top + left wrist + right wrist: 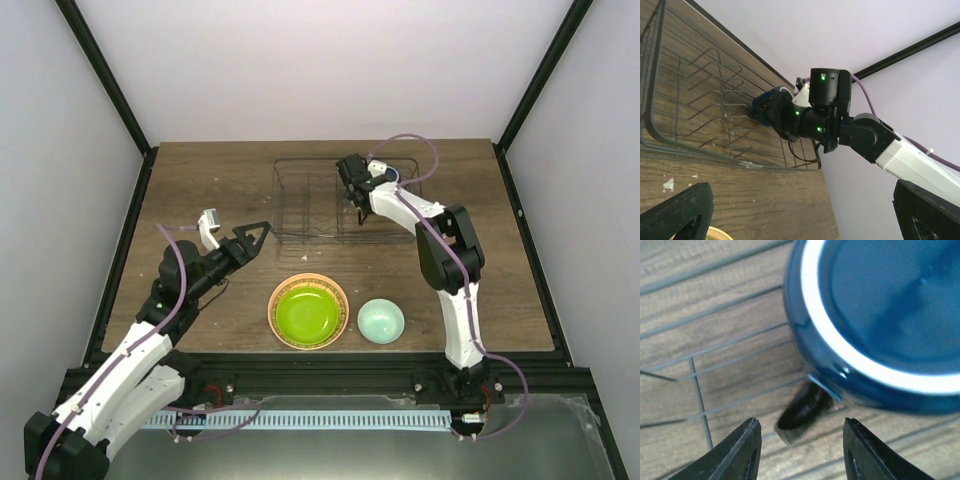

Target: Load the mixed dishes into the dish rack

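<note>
My right claw hangs released over the dish rack, with the dark blue mug inside it, just past my fingertips. My left claw, also spread, sits beside the rack's near corner. The lime-green plate, stacked on an orange plate, and the mint bowl lie well apart from the rack.

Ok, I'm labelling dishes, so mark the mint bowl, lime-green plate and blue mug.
mint bowl (381,321): top external view, its centre.
lime-green plate (307,312): top external view, its centre.
blue mug (880,305): right wrist view, its interior.
</note>
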`<move>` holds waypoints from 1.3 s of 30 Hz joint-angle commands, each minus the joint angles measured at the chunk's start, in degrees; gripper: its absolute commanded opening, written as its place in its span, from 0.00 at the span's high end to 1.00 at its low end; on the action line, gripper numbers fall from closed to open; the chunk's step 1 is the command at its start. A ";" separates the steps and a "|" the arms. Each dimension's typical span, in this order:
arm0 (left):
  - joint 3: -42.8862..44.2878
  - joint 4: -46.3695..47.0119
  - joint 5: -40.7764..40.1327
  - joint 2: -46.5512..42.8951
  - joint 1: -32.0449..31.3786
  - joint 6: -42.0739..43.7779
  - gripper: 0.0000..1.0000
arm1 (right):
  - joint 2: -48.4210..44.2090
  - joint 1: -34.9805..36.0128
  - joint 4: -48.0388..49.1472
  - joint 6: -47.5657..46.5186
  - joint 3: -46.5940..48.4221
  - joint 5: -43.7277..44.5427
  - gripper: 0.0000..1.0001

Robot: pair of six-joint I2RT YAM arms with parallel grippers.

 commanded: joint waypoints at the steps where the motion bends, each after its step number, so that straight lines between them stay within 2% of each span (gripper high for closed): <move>1: 3.77 -5.79 -1.73 -1.05 0.31 5.30 0.00 | -5.58 1.50 -0.05 -1.59 -2.83 2.30 0.54; 8: 5.06 -11.06 -0.02 -0.68 0.32 12.93 0.00 | -9.83 3.51 -2.11 -3.37 -4.76 2.50 0.52; 13: 5.36 -13.31 5.69 2.65 0.32 19.07 0.00 | -13.93 4.45 -1.44 -4.44 -7.52 1.73 0.52; 19: 6.30 -14.64 11.02 8.12 -1.07 24.93 0.00 | -19.64 5.24 -3.61 -8.48 -8.37 3.87 0.42; 22: 7.42 -15.27 9.80 10.94 -4.59 27.31 0.00 | -23.21 5.28 -5.94 -10.24 -9.77 6.74 0.36; 26: 10.04 -15.66 6.55 16.43 -10.88 29.49 0.00 | -30.67 5.24 -5.26 -12.43 -16.38 8.66 0.08; 28: 11.43 -15.20 5.65 20.21 -13.01 30.12 0.00 | -35.56 5.26 -4.38 -13.11 -20.32 8.51 0.01; 39: 23.79 -18.94 -3.28 39.51 -25.40 35.59 0.00 | -53.93 5.24 -7.59 -13.52 -32.19 9.13 0.00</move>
